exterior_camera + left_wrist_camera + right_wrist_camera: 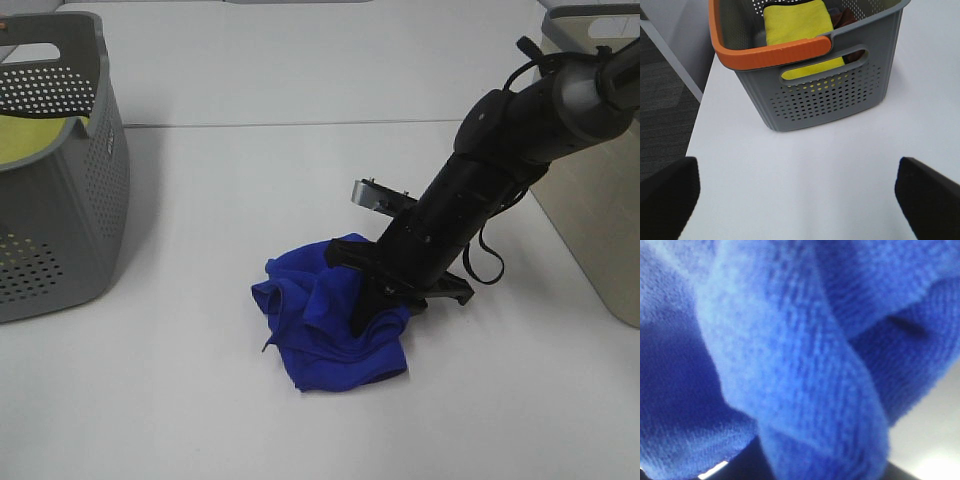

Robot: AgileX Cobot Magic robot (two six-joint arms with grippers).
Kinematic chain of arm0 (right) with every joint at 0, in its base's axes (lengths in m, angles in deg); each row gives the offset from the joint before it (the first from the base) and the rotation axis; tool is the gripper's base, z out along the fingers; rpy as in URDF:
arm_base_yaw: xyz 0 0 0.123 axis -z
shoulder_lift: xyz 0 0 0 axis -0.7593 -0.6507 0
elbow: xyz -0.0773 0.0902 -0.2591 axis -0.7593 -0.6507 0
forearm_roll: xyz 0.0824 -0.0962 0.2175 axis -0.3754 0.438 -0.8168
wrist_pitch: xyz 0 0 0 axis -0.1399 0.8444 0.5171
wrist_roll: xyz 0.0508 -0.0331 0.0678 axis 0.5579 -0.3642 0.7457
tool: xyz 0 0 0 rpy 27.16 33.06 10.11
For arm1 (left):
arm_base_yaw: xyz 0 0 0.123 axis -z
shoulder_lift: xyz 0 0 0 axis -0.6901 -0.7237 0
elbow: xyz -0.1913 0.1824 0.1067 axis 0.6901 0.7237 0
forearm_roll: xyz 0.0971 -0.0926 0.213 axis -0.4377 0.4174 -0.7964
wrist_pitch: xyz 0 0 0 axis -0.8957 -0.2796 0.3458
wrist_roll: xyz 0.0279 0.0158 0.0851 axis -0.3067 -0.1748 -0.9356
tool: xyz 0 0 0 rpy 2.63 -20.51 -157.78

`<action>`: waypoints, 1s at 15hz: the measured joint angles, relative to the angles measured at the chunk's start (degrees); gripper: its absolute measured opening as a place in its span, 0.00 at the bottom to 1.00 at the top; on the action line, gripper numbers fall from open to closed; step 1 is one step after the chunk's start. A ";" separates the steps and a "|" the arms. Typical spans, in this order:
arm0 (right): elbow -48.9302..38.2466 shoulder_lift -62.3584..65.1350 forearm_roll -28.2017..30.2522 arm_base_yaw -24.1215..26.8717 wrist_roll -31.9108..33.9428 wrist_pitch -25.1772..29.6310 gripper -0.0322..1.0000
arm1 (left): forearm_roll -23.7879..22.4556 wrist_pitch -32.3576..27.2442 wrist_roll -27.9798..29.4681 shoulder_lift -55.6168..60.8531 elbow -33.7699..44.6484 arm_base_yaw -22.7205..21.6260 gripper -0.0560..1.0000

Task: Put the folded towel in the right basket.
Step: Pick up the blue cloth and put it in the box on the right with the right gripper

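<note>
From the high camera we see a white, smooth counter (300,70) with a thin seam running across it. The blue towel (335,325) lies near the middle of the counter in a soft, crumpled heap of rounded folds. It is well apart from the baskets on both sides.

The black right arm slants down from the right, carrying a silver metal bracket (380,195) and a looped black cable (490,250). The right tool (372,305) is pressed into the top of the towel. Its fingers are clamped on the towel.

The right basket (600,230), with plain cream walls, stands at the right edge. A grey plastic basket (60,230) with walls perforated in rows of small holes stands at the left, with a yellow cloth (30,140) inside it.

In the left wrist view, the left tool (800,200) hangs above bare counter (805,165) with its two dark fingers (670,200) spread wide and holding nothing. Ahead of it we see the grey basket (825,95) with an orange handle (770,52). It holds the folded yellow cloth (797,22) with something dark brown (842,17) beside it. Dark grey carpet (660,100) lies beyond the counter's edge.

In the right wrist view, the towel (790,355) fills nearly the whole frame. Its fuzzy woven pile is twisted into thick ridges. We see a pale patch of counter (935,430) in one corner.
</note>
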State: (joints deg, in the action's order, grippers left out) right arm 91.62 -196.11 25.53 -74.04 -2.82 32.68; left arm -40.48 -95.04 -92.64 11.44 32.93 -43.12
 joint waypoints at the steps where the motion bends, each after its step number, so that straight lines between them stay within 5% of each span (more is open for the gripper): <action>1: 0.00 0.74 2.41 0.00 0.00 0.97 0.16 | 0.00 0.00 0.00 0.00 0.00 0.00 0.99; 5: -0.40 8.82 8.19 0.00 0.00 2.81 0.16 | 0.00 0.00 0.00 0.00 0.00 0.00 0.99; 15: 1.38 38.50 9.91 0.00 0.00 8.25 0.16 | 0.00 0.00 0.00 0.00 0.00 0.00 0.99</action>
State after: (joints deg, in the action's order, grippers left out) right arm 93.00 -157.61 35.44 -74.04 -2.82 40.93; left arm -40.48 -95.04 -92.64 11.44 32.93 -43.12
